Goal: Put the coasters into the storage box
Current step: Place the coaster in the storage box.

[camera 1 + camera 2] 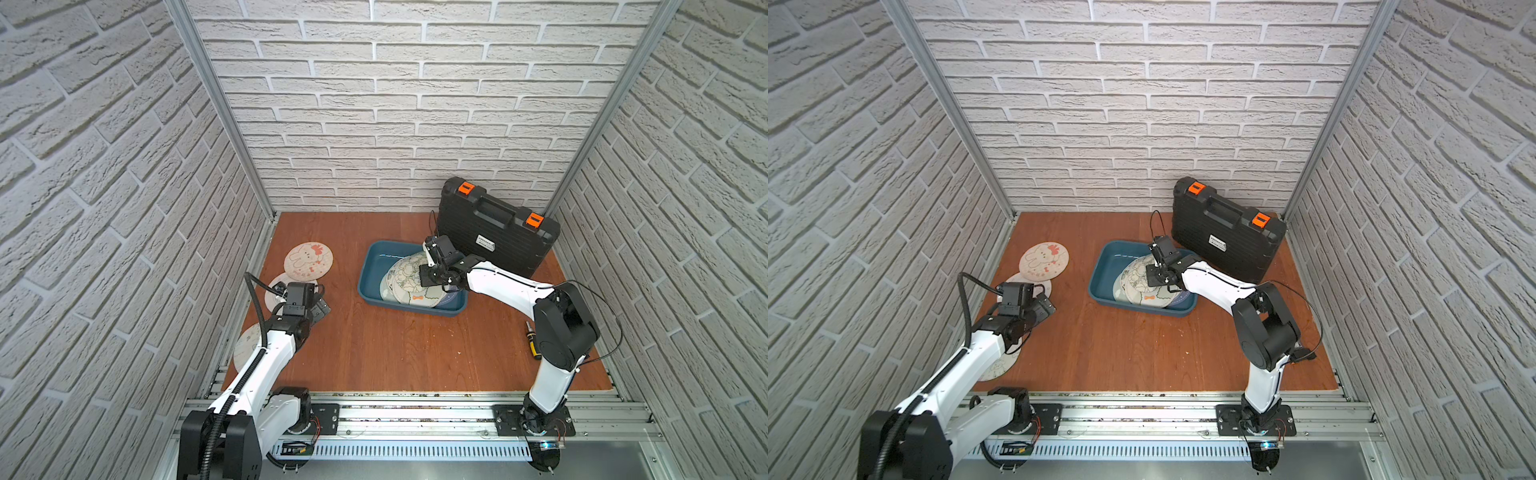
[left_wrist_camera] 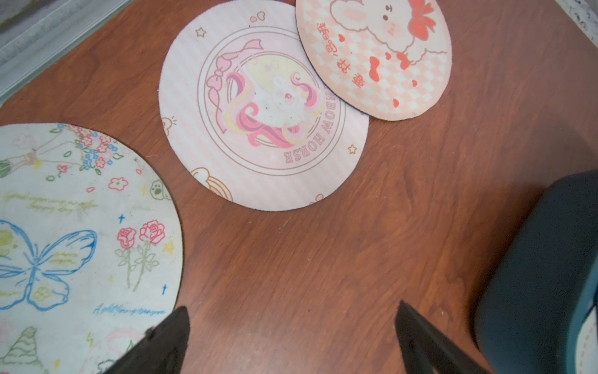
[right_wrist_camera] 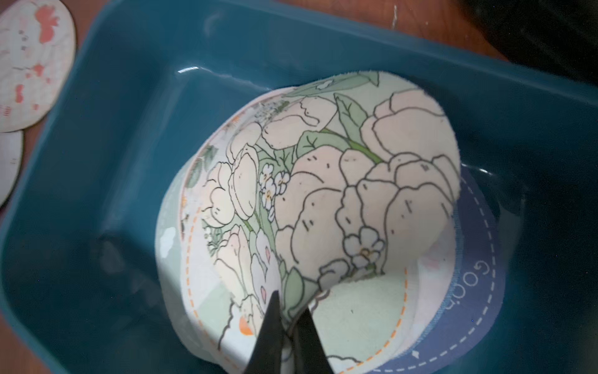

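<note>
Right gripper (image 3: 291, 302), arm (image 1: 498, 282) outstretched, pinches floral coaster (image 3: 356, 181) in storage box (image 3: 129, 81) | left gripper (image 2: 291, 306) gaping, empty

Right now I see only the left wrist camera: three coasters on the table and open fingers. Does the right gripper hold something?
Observer: Yes. The right gripper is shut on the edge of a floral coaster, which bends over the storage box.
Operator: Are other coasters already in the box?
Observer: Several overlap under it, among them a dark blue one. I cannot count them exactly.
Operator: Is something behind the box?
Observer: A black case stands at the back wall, just behind it.
</note>
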`<action>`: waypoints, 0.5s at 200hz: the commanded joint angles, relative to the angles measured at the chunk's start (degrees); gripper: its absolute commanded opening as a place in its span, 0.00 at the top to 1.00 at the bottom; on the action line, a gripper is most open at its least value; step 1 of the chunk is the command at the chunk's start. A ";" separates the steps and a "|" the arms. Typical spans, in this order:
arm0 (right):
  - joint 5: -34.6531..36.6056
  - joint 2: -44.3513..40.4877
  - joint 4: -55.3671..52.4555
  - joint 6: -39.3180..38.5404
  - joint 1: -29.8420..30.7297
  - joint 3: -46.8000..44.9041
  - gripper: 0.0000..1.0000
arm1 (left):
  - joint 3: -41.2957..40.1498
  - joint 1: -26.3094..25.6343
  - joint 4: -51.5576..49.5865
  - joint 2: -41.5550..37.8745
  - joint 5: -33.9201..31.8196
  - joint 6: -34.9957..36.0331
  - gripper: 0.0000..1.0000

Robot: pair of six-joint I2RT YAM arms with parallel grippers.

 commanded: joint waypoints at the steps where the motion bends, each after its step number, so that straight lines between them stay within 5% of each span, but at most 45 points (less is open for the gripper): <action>1: 2.89 1.30 -1.05 1.17 -0.07 -0.75 0.93 | 1.14 -0.02 -0.34 0.49 -1.32 0.38 0.02; 59: 5.89 4.31 -3.54 1.26 -0.48 -0.21 0.89 | 0.86 0.07 -1.13 0.18 -2.13 0.37 0.02; 100: 6.95 3.21 -4.30 0.86 -0.51 -0.57 0.67 | 0.94 0.09 -1.19 0.07 -2.78 0.32 0.02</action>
